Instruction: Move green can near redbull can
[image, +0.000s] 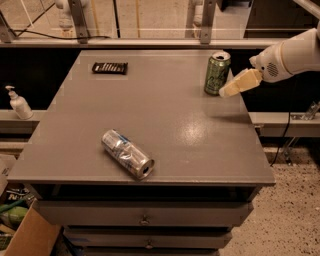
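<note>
The gripper (229, 89) is hovering just beside the green can (217, 74), on the side toward the edge; whether it is wide or narrow I cannot tell. The green can is standing upright near the far right edge of the table (165, 107), well apart from the redbull can (127, 154), which is lying on its side near the front. I am judging that a level approach at the can's middle height is keeping it from tipping.

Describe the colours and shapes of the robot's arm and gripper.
The arm is a smooth, rounded white shell with small dark holes near the wrist. The gripper, beside the green can, is a cream-yellow tapered wedge.
</note>
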